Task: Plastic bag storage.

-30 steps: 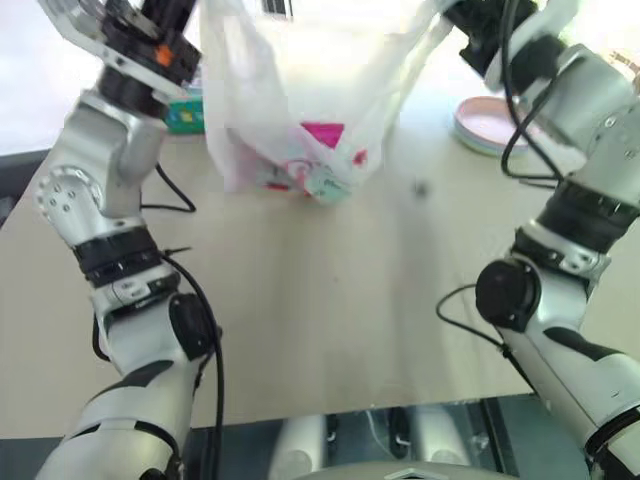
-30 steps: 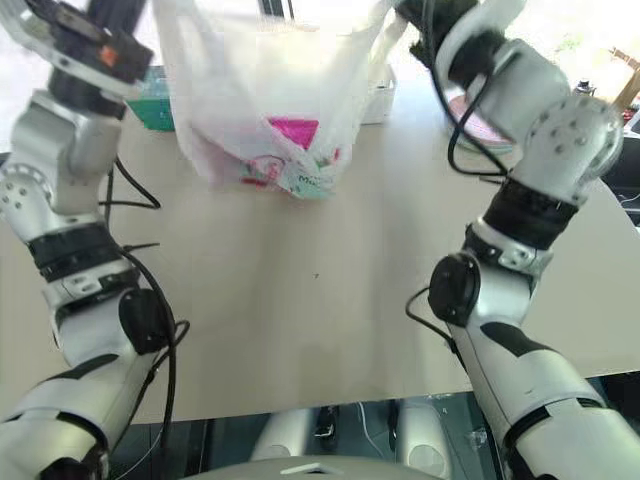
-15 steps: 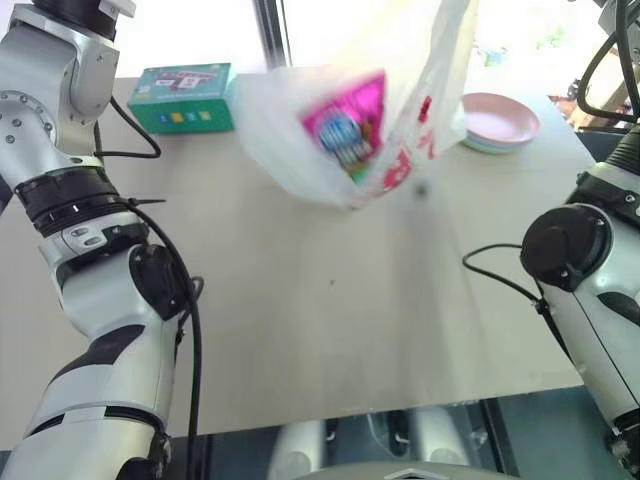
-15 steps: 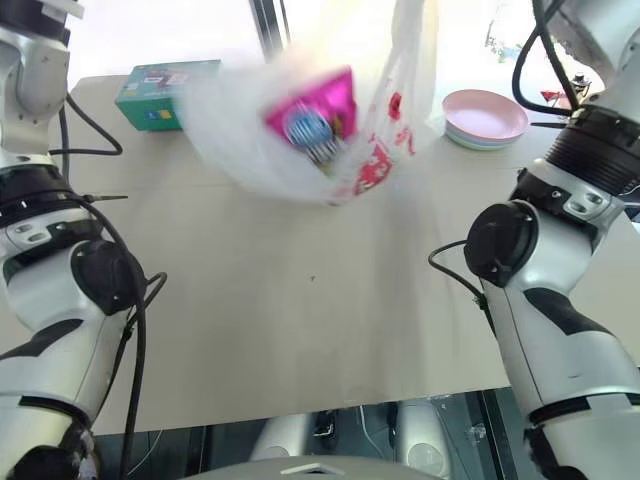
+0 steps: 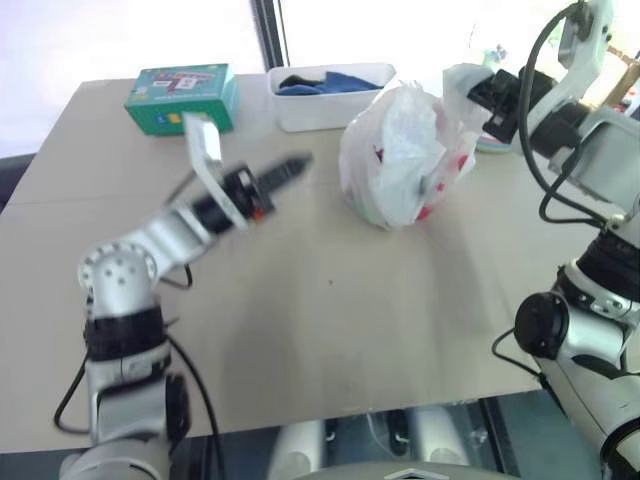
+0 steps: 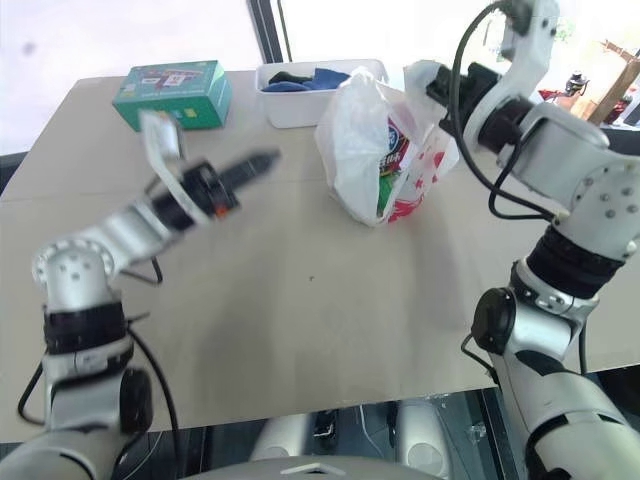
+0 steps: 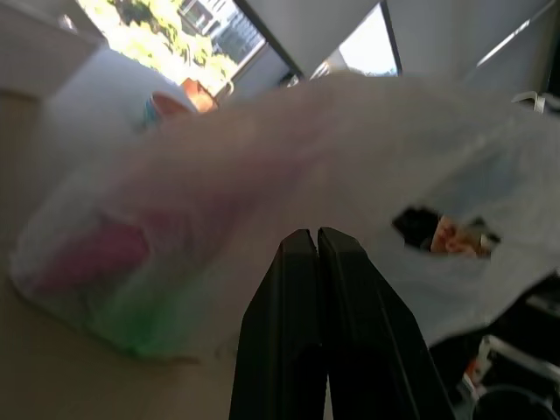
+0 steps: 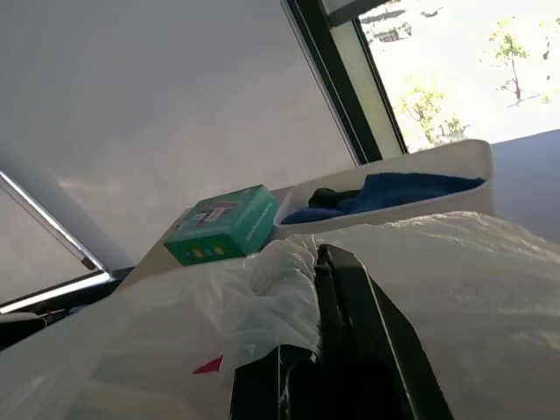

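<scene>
Two grippers in play. Right gripper [image 6: 437,82] is clenched on a bunched handle of the plastic bag [image 6: 375,150], which sits on the table [image 6: 320,320] toward the far right, just in front of a white bin [image 6: 318,78] holding dark blue cloth. Left gripper [image 6: 262,160] points at the bag, apart from it, fingers [image 7: 302,332] pressed together on nothing. Green box [image 6: 172,92] at far left.

plastic bag [image 5: 400,170] down, left hand [image 5: 292,168] free
</scene>
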Controlling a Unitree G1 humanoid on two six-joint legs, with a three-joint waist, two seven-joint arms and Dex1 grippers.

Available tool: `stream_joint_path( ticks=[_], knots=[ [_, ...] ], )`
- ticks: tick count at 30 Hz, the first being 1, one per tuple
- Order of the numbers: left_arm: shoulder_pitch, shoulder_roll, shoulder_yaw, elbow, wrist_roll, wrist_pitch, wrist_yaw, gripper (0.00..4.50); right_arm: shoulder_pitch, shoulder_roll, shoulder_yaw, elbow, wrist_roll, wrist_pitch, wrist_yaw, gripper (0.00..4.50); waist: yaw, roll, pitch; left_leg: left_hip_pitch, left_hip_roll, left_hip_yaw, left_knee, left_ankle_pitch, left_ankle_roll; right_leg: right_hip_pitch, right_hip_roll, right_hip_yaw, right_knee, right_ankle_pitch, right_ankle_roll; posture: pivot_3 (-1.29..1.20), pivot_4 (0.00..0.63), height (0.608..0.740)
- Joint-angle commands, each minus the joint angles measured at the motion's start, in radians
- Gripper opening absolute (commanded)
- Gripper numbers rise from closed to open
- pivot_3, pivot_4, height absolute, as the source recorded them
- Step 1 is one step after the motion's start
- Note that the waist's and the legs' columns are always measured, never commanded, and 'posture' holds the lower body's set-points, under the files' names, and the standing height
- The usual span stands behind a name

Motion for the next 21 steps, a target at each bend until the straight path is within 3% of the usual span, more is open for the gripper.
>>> stream_joint_path(
  ticks=[1, 4, 9, 13, 20, 21],
  knots=[
    [-0.004, 0.086, 0.059, -0.109, -0.139, 0.043, -0.068, 1.78, -0.005, -0.011, -0.012, -0.047, 0.044, -0.021, -0.030, 0.00, 0.002, 0.000, 0.000, 0.000, 0.001, 0.000, 0.001, 0.000, 0.000, 0.000, 0.001, 0.000, 0.000, 0.000, 0.000, 0.00, 0.150, 0.740],
    [-0.071, 0.102, 0.013, -0.141, -0.131, 0.027, -0.069, 3.11, -0.002, -0.015, -0.009, -0.041, 0.058, -0.032, -0.042, 0.00, 0.015, 0.000, 0.000, 0.004, 0.001, -0.001, 0.004, 0.000, -0.001, 0.002, 0.001, 0.000, 0.006, 0.000, 0.000, 0.00, 0.150, 0.740],
    [-0.207, 0.054, -0.079, -0.147, -0.190, 0.026, -0.003, 3.11, 0.016, -0.026, -0.005, -0.048, 0.092, -0.049, -0.056, 0.00, 0.016, 0.000, 0.000, 0.005, -0.002, -0.002, 0.008, 0.000, 0.001, 0.007, 0.000, 0.000, 0.006, 0.000, 0.000, 0.00, 0.150, 0.740],
    [-0.333, -0.026, -0.214, -0.086, -0.012, 0.008, 0.058, 3.11, 0.025, -0.038, 0.001, -0.043, 0.113, -0.070, -0.059, 0.00, 0.018, 0.000, 0.000, 0.006, -0.002, -0.002, 0.008, 0.001, 0.002, 0.006, 0.000, 0.000, 0.008, 0.000, 0.000, 0.00, 0.150, 0.740],
    [-0.438, -0.189, -0.335, 0.012, 0.147, -0.012, 0.063, 3.11, 0.040, -0.061, 0.029, -0.040, 0.129, -0.113, -0.058, 0.00, 0.013, 0.000, 0.000, 0.005, -0.001, 0.001, 0.006, 0.001, 0.002, 0.005, 0.001, 0.004, 0.007, 0.000, 0.000, 0.00, 0.150, 0.740],
    [-0.443, -0.216, -0.321, 0.032, 0.148, -0.029, 0.049, 2.60, 0.042, -0.065, 0.033, -0.039, 0.129, -0.120, -0.058, 0.00, 0.014, 0.000, 0.000, 0.005, -0.001, 0.000, 0.006, 0.001, 0.002, 0.005, 0.001, 0.003, 0.006, 0.000, 0.000, 0.00, 0.150, 0.740]
  ],
)
